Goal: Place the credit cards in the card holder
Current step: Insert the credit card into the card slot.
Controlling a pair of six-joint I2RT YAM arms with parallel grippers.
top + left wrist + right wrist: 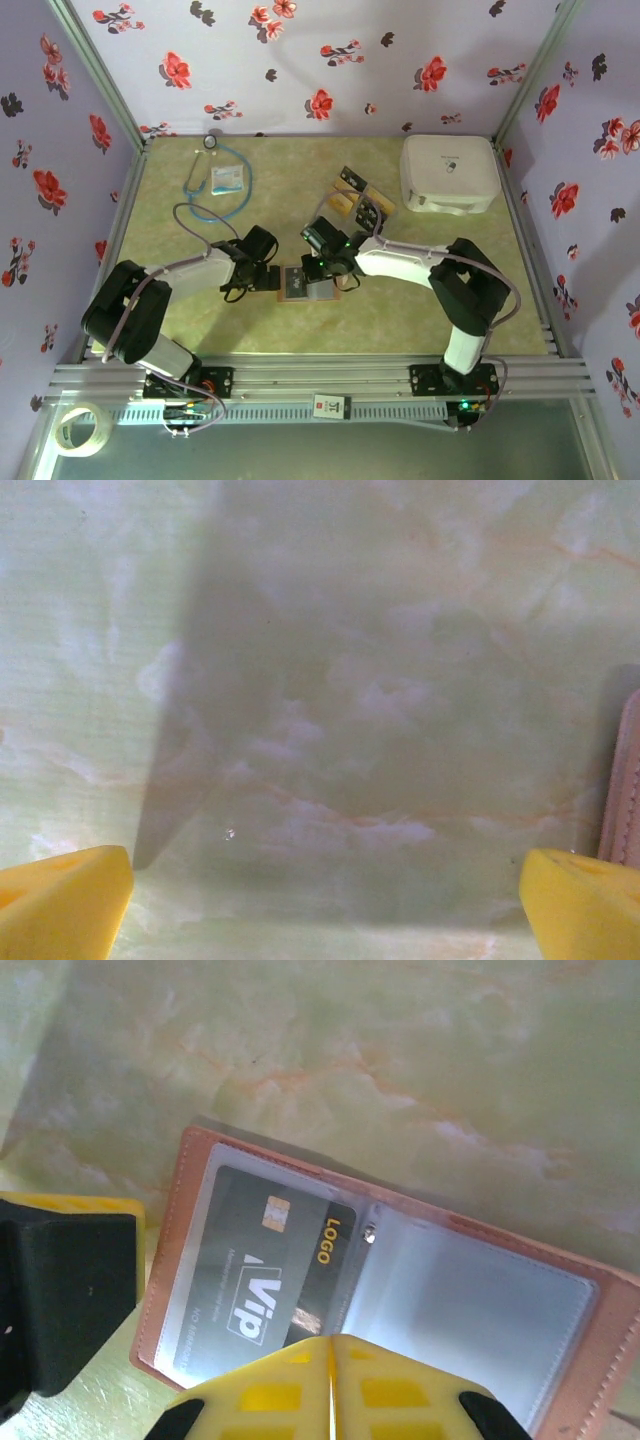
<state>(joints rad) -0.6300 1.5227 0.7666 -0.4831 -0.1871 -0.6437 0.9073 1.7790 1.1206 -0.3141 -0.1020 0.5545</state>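
Note:
The reddish-brown card holder [300,284] [400,1280] lies open on the table between the two arms. A black credit card [265,1260] marked VIP and LOGO sits in its left clear sleeve, while the right sleeve looks empty. My right gripper [324,264] [330,1345] is shut just above the holder's fold, and nothing shows between its yellow fingers. Low beside the holder's left edge [624,780], my left gripper [268,279] [325,900] stands wide open over bare table. More tan and black credit cards [358,200] lie loose farther back.
A big white case [450,172] stands at the back right. A stethoscope [200,195] and a white-blue packet [228,179] lie at the back left. The left gripper's finger [70,1290] shows close to the holder in the right wrist view. A tape roll [80,430] sits off the table.

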